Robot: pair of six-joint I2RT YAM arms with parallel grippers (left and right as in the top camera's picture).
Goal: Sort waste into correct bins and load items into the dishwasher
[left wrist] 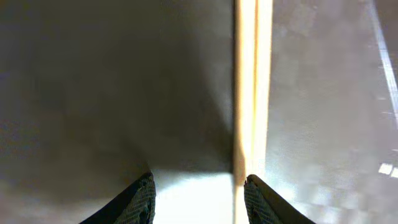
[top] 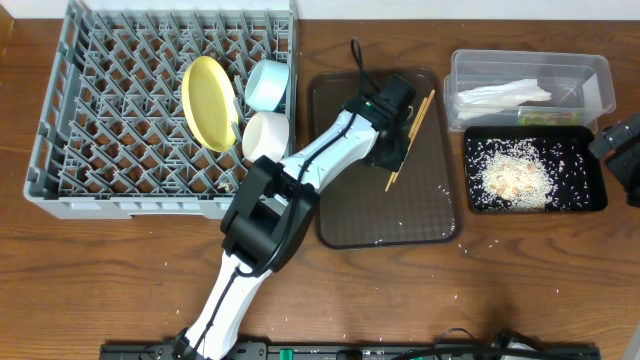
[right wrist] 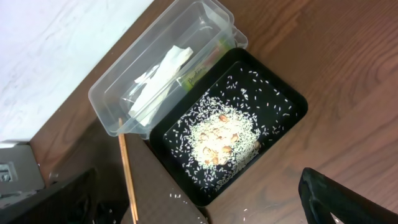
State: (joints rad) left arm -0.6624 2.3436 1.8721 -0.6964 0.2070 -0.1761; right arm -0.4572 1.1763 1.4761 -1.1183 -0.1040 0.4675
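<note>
The chopsticks (top: 426, 104) lie on the brown serving tray (top: 430, 215). My left gripper (top: 398, 150) is low over them and open. In the left wrist view the chopsticks (left wrist: 252, 93) run just inside the right finger of the gripper (left wrist: 199, 190). The dish rack (top: 90, 110) holds the yellow plate (top: 208, 102), the light-blue bowl (top: 268, 84) and the white bowl (top: 266, 135). I see no cup. The clear tub (top: 530, 57) holds the napkin (top: 505, 95) and wrapper (top: 545, 117). The black tray (top: 600, 195) holds rice (top: 515, 175). My right gripper (right wrist: 193, 202) is open and empty.
A few rice grains lie on the brown tray and on the wooden table (top: 540, 280) near its front right corner. The right arm (top: 625, 150) sits at the right edge beside the black tray. The left arm (top: 270, 215) crosses the rack's front right corner.
</note>
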